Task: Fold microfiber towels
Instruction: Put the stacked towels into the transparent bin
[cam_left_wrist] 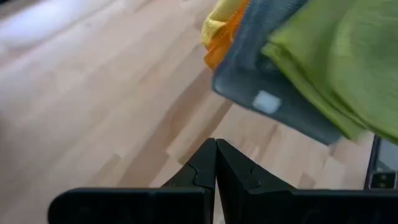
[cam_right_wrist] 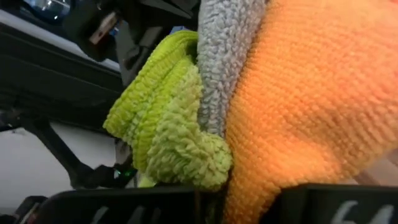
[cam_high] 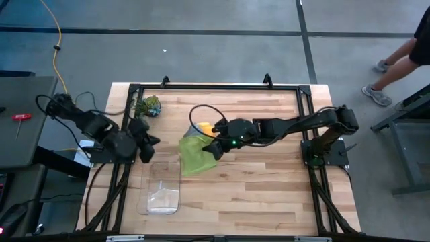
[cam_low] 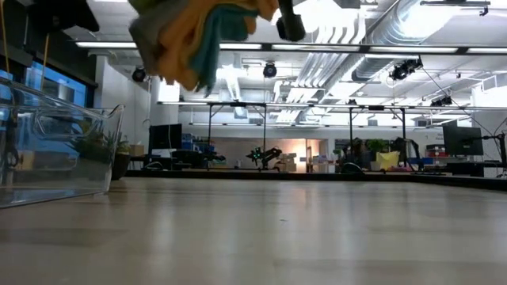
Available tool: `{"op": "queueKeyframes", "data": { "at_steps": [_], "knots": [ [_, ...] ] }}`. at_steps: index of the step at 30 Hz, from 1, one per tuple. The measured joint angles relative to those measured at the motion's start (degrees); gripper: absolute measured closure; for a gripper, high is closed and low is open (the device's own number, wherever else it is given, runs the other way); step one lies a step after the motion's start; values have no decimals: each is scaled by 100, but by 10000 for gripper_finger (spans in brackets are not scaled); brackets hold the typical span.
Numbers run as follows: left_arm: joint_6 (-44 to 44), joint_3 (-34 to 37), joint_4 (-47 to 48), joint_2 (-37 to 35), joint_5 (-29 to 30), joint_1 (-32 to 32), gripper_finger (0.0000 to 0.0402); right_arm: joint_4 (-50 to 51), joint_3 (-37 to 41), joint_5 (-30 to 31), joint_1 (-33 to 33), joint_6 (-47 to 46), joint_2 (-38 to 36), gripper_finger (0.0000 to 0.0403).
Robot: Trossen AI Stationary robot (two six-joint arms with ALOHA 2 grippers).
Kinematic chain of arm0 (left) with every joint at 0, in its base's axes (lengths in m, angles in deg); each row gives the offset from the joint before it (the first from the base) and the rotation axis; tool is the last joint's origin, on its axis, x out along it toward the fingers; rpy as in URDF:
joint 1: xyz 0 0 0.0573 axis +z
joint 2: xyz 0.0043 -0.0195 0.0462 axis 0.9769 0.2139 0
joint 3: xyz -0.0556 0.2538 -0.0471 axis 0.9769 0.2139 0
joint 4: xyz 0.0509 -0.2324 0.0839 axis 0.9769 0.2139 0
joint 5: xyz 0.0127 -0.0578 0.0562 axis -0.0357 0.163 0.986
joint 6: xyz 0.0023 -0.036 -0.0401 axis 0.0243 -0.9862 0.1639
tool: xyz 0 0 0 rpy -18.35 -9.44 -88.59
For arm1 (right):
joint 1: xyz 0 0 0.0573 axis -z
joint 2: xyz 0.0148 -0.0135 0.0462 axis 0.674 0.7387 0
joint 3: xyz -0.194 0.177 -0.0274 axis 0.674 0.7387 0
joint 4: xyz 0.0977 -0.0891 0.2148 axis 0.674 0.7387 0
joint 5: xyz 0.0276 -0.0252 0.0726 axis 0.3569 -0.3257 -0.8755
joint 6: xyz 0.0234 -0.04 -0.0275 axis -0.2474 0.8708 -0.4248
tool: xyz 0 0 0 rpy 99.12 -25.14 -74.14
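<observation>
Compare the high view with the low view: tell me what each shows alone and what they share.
Only the high view shows both arms whole: the left gripper, shut and empty, by the table's left edge, and the right gripper gripping the bunch of soft microfiber towels over the wooden table; also the small spiky green plant and a person's legs on the floor. Only the low view shows the room beyond, and the bunch's teal fold. Both show the towels hanging bunched, unfolded, and the clear plastic bin.

Overhead looks straight down, low view level across the table [cam_high: 269,195]; both close wrist views share the towels [cam_left_wrist: 323,68].
</observation>
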Motion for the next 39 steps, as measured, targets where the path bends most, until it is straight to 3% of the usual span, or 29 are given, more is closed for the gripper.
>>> {"op": "queueKeyframes", "data": {
  "at_steps": [6, 12, 30, 39],
  "knots": [
    [18, 299, -616, 57, 168, -452, 402, -847, 663, -45, -145, -419, -125, 377],
    [370, 578, -1567, 74, 379, -686, 402, -1200, 783, -39, -176, -483, -125, 377],
    [547, 604, -1623, 63, 300, -838, 402, -1336, 783, -119, -180, -482, -121, 377],
    [707, 604, -1810, 65, 240, -621, 398, -1223, 783, -405, -325, -24, -117, 377]
  ]
}}
